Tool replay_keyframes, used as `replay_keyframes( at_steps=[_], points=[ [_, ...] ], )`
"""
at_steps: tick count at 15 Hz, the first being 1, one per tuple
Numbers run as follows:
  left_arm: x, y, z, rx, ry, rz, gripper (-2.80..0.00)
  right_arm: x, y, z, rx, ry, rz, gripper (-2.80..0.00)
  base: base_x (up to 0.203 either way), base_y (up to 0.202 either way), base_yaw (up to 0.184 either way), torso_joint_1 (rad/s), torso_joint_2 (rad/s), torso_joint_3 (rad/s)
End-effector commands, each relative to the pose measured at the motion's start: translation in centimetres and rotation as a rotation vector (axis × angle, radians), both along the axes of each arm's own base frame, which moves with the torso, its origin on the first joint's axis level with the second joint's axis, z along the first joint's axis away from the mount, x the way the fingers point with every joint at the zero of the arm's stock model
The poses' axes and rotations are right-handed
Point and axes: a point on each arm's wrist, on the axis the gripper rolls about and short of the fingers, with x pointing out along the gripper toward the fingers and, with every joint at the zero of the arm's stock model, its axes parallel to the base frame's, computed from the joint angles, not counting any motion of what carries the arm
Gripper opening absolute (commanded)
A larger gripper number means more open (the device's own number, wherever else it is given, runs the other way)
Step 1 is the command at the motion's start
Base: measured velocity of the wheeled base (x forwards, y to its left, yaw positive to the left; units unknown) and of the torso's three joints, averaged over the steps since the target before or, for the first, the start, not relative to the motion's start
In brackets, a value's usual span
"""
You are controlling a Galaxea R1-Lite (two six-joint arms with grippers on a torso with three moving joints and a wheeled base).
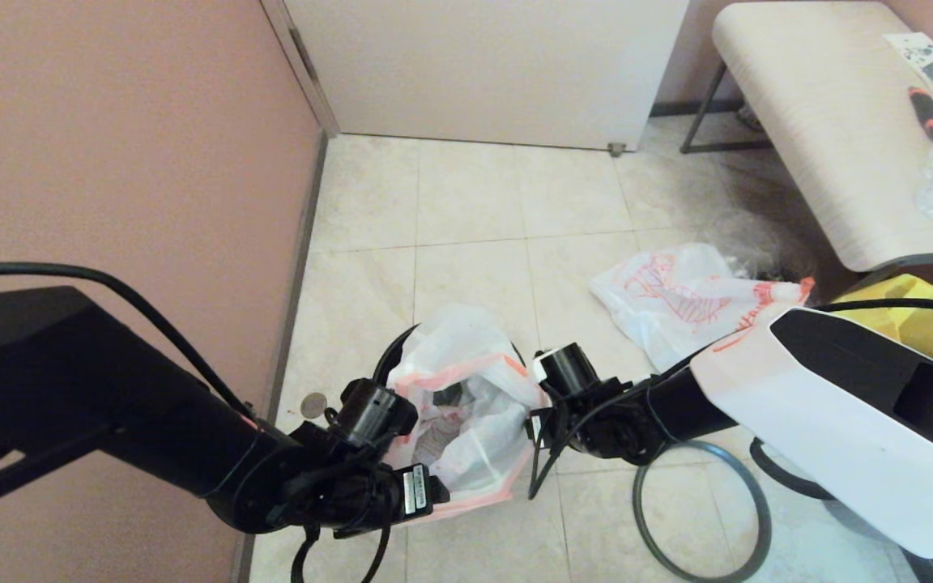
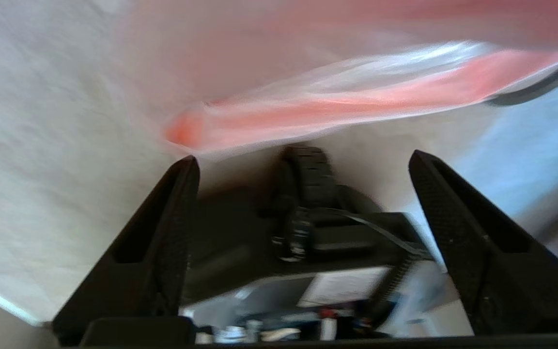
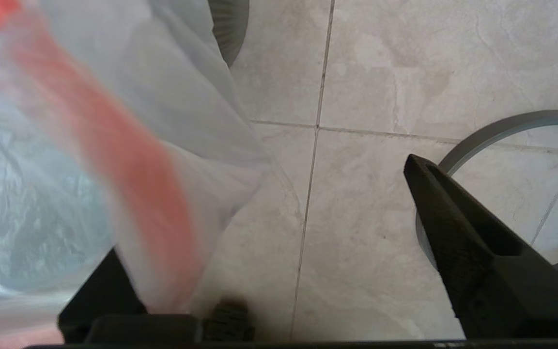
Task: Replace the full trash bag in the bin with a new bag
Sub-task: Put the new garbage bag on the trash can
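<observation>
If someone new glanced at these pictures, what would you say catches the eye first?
Probably the bag in the middle of the tiled floor, mouth open, sitting in the black bin, with the left gripper and right gripper at either side, fingers spread. Next, the second printed bag lying further back toward the robot's right, and the grey hoop lying loose on the floor.

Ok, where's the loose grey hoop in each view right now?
Head view: grey hoop lies flat on the floor tiles, low and right of centre, under the right arm.
Left wrist view: not identifiable.
Right wrist view: arc on the tiles beyond one jaw tip.
Shared landmark: pink-edged white bag.
</observation>
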Motion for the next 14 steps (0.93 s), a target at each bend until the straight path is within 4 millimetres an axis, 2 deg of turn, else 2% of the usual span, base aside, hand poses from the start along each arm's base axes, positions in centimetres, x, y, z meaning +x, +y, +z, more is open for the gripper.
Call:
replay_keyframes(
  at_steps=[1, 4, 5, 9, 10, 12, 14],
  points=[
    [0.0, -0.5, 1.1, -0.032, 0.010, 0.028, 0.00, -0.1, -0.1, 0.5, 0.011, -0.017, -0.002, 0.00, 0.000, 0.000, 0.000, 0.000, 0.00, 0.000],
    [-0.1, -1.2, 1.5, -0.048, 0.106, 0.035, 0.00, -0.2, 0.0, 0.2, 0.012, -0.015, -0.002, 0.00, 0.000, 0.000, 0.000, 0.000, 0.00, 0.000],
    [0.2, -1.4, 1.1, -0.048, 0.121, 0.046, 0.00, -0.2, 0.1, 0.2, 0.023, -0.015, -0.010, 0.00, 0.000, 0.000, 0.000, 0.000, 0.00, 0.000],
    [3.1, -2.6, -0.9, -0.079, 0.141, 0.167, 0.00, -0.3, 0.0, 0.3, 0.048, -0.011, -0.024, 0.00, 0.000, 0.000, 0.000, 0.000, 0.00, 0.000],
    [3.9, -2.4, -1.3, -0.078, 0.138, 0.230, 0.00, -0.2, 0.1, 0.3, 0.054, -0.018, -0.024, 0.00, 0.000, 0.000, 0.000, 0.000, 0.00, 0.000],
    [5.0, -1.5, -0.8, -0.094, 0.108, 0.306, 0.00, -0.2, 0.1, 0.2, 0.073, -0.040, -0.021, 0.00, 0.000, 0.000, 0.000, 0.000, 0.00, 0.000],
    [5.3, -0.9, -0.7, -0.112, 0.111, 0.357, 0.00, -0.4, 0.0, -0.1, 0.076, -0.043, -0.021, 0.00, 0.000, 0.000, 0.000, 0.000, 0.00, 0.000]
  ],
)
